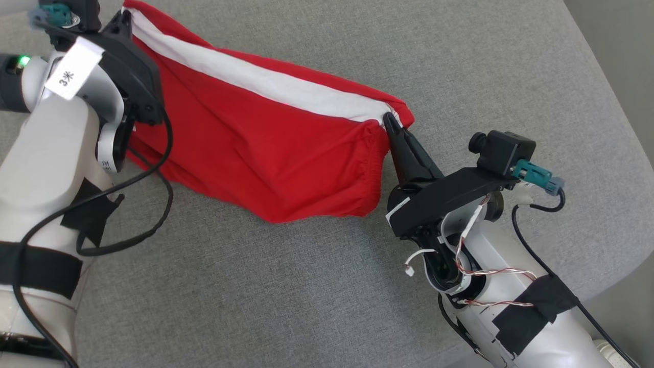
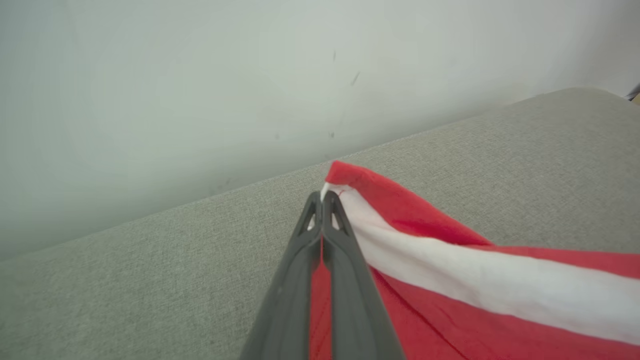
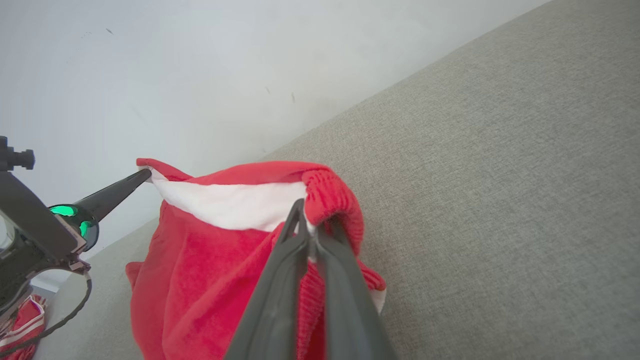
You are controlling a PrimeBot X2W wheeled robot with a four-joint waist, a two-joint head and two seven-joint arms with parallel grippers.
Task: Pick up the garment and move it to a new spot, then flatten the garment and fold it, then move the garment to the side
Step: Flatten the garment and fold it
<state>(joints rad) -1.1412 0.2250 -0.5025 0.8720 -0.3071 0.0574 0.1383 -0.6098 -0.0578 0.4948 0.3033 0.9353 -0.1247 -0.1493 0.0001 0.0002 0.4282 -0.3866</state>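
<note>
my left gripper (image 2: 322, 200) and right gripper (image 3: 306, 225) each pinch a top corner of the red garment (image 1: 245, 138), stretched from upper left to centre against the grey cushion (image 1: 306, 286).

white tag (image 1: 71, 69) on L arm (image 1: 46, 153), "3米"

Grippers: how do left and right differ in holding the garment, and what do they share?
The left gripper pinches a flat corner of the garment by its white stripe; the right gripper pinches the gathered, ribbed end. The left gripper is high in the head view, the right gripper lower. Both are shut on it, its striped edge stretched between them.
</note>
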